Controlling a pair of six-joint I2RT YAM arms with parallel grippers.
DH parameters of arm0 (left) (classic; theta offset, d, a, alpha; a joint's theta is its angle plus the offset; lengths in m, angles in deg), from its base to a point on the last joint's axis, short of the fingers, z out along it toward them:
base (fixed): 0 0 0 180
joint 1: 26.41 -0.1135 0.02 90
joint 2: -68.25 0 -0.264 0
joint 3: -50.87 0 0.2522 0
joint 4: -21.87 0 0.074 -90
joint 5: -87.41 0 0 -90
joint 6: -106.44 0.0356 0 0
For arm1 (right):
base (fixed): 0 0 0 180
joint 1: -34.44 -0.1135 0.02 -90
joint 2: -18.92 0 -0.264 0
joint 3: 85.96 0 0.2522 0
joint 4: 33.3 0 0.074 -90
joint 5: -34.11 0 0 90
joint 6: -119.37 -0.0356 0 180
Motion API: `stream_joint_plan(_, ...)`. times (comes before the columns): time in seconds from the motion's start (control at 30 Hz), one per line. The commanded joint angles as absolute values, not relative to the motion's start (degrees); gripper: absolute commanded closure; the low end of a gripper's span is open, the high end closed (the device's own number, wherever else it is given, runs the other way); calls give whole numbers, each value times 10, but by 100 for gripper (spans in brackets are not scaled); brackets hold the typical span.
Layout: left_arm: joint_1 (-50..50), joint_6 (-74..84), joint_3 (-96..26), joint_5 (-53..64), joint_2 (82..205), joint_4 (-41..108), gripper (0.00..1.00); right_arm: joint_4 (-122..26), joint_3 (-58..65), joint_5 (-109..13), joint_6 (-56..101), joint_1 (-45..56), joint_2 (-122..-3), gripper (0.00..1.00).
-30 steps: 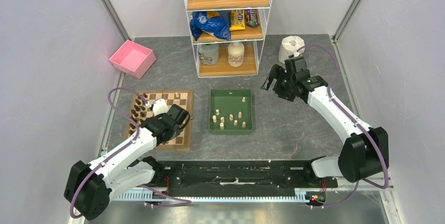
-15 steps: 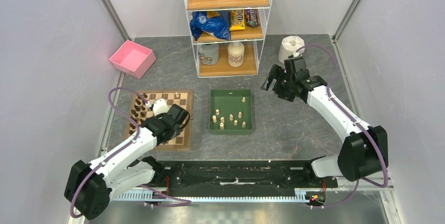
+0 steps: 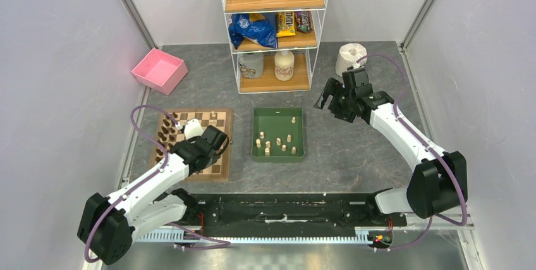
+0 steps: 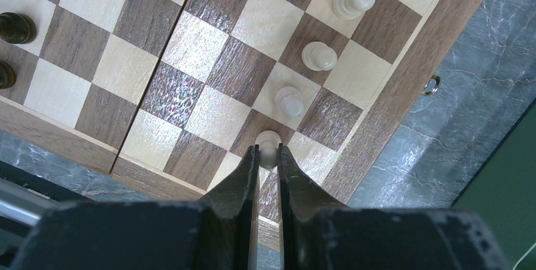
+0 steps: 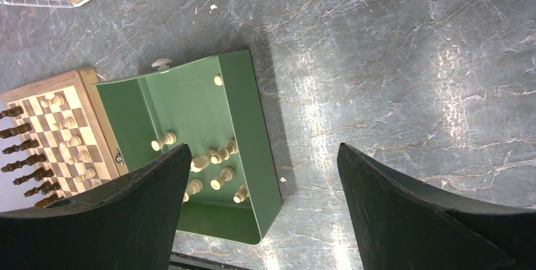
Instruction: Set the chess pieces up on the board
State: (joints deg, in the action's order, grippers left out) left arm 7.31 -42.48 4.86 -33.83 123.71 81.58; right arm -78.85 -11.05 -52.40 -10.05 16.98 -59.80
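Fingers of left gripper (image 4: 268,151) pinch a cream pawn (image 4: 268,138) standing on the board (image 4: 208,49); right gripper (image 5: 263,150), far right of board, gapes empty.

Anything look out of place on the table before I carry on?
No: the pale thing at the middle of the green tray's far wall is a knob. The loose pieces inside the tray stand upright. Nothing stands out.
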Motion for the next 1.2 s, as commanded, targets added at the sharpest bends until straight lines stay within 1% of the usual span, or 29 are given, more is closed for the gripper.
stream_joint_plan(0.0, 69, -426, 44, -343, 1243, 843, 98, -774, -100, -519, -103, 171, -597, 6)
stream_joint_plan(0.07, 69, -426, 43, -343, 1245, 843, 98, -774, -99, -519, -102, 172, -597, 6)
stream_joint_plan(0.13, 69, -426, 43, -342, 1247, 843, 89, -774, -100, -520, -102, 171, -597, 6)
stream_joint_plan(0.2, 69, -426, 40, -343, 1249, 843, 83, -773, -100, -519, -102, 171, -597, 6)
stream_joint_plan(0.3, 69, -423, 35, -344, 1249, 843, 71, -773, -98, -518, -103, 171, -597, 6)
stream_joint_plan(0.37, 69, -423, 34, -344, 1248, 843, 68, -773, -99, -519, -102, 171, -597, 6)
stream_joint_plan(0.6, 69, -420, 29, -341, 1243, 843, 63, -773, -101, -520, -102, 171, -596, 6)
stream_joint_plan(0.7, 69, -413, 21, -344, 1236, 843, 56, -773, -99, -521, -101, 172, -596, 6)
stream_joint_plan(0.87, 69, -386, -16, -351, 1220, 848, 50, -774, -98, -521, -101, 171, -595, 6)
stream_joint_plan(1.03, 70, -323, -84, -358, 1197, 837, 34, -774, -102, -526, -101, 171, -590, 6)
stream_joint_plan(1.1, 70, -266, -108, -338, 1203, 800, 33, -774, -103, -528, -101, 171, -590, 6)
stream_joint_plan(1.13, 70, -243, -121, -320, 1212, 776, 28, -774, -103, -528, -101, 171, -590, 6)
stream_joint_plan(1.17, 70, -225, -138, -306, 1229, 756, 20, -774, -103, -528, -101, 172, -590, 6)
